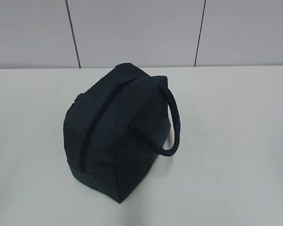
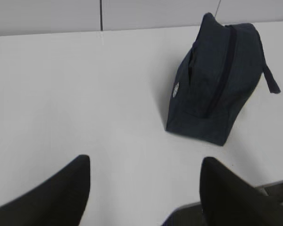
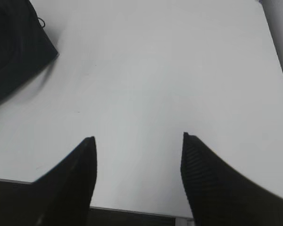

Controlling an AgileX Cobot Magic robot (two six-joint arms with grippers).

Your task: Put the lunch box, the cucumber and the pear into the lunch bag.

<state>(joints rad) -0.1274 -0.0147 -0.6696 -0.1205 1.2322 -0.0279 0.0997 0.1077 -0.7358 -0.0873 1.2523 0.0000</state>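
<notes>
The dark navy lunch bag (image 1: 118, 136) stands alone in the middle of the white table, its zipper running along the top and its padded loop handle (image 1: 175, 123) hanging to the right. The zipper looks closed. Seen from the left wrist, the lunch bag (image 2: 217, 82) sits far ahead to the right of my left gripper (image 2: 146, 162), which is open and empty above bare table. My right gripper (image 3: 139, 141) is open with nothing between its fingers; a corner of the lunch bag (image 3: 14, 44) shows at its upper left. Lunch box, cucumber and pear are out of view. Neither arm shows in the exterior view.
The white table (image 1: 236, 141) stretches around the bag on all sides. A grey panelled wall (image 1: 132, 28) rises behind its far edge. The table's near edge (image 3: 132, 211) lies just below my right gripper.
</notes>
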